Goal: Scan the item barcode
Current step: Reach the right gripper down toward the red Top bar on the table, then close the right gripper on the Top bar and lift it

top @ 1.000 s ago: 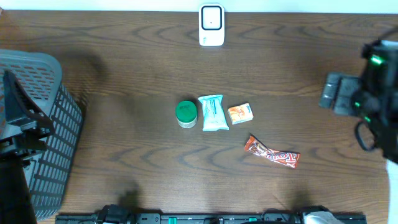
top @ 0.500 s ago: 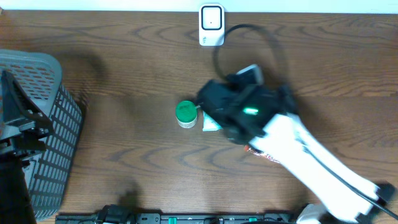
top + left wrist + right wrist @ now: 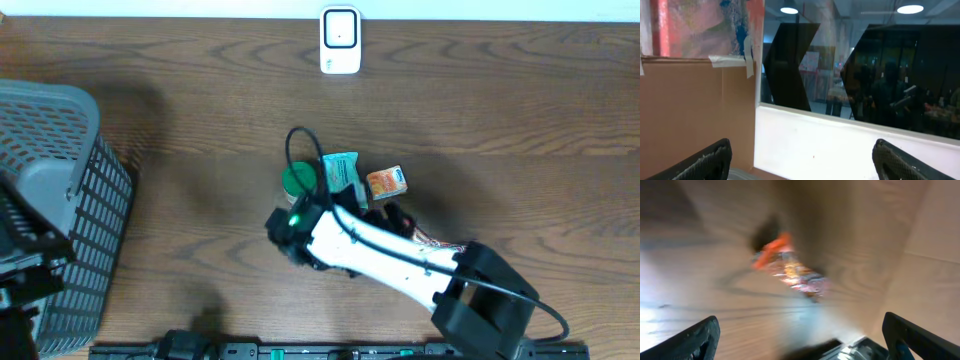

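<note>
Right gripper (image 3: 801, 330) has swung over the candy bar (image 3: 790, 274), fingers spread, empty. Left gripper (image 3: 802, 162) spread too; grasp likely next

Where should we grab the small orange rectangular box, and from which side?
Probably across its two long edges, straight down from above. The small orange rectangular box lies flat, slightly tilted, and the teal plastic packet sits close beside its left end, crowding an end-to-end grip.
</note>
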Motion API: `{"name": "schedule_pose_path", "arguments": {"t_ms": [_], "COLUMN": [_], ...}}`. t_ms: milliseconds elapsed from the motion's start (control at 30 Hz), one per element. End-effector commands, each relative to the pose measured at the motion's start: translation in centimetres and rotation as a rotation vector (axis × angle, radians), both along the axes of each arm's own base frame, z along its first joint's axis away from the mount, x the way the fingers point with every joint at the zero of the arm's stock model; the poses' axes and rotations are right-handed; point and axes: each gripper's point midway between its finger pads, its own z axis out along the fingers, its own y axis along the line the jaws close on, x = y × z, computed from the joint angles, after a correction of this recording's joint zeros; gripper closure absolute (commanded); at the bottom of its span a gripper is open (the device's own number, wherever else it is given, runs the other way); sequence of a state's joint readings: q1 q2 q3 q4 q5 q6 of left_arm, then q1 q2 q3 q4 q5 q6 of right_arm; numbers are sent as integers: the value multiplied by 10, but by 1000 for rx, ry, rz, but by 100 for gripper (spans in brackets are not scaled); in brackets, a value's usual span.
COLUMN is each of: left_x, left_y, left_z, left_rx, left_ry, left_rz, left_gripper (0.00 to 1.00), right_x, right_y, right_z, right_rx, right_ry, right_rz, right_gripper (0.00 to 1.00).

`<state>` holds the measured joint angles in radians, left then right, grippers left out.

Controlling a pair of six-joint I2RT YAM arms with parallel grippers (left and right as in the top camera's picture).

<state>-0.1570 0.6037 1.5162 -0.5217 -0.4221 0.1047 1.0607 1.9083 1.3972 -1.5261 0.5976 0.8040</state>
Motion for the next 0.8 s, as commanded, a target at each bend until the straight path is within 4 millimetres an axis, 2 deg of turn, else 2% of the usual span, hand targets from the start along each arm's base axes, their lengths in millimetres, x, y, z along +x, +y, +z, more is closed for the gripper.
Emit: {"name": "schedule_pose_path", "arguments": {"t_ms": [0, 233, 567, 767], "left_x": [8, 9, 8, 5], "left_y": [0, 0, 0, 1], "left_z": [-7, -6, -6, -5], "left_rx": [-7, -8, -9, -10], "left_ry": [12, 6, 3, -4], "left_rz": [8, 8, 8, 8], "left_gripper": [10, 10, 10, 10], "right_x": [-12, -5, 5, 6], "right_y": [5, 3, -38, -47], "right_z": [-23, -44, -64, -74], "right_rx": [55, 79, 42, 49], "right_ry": [28, 24, 52, 77], "right_rz": [-34, -49, -175, -183], "right_gripper": [1, 1, 1, 1]}}
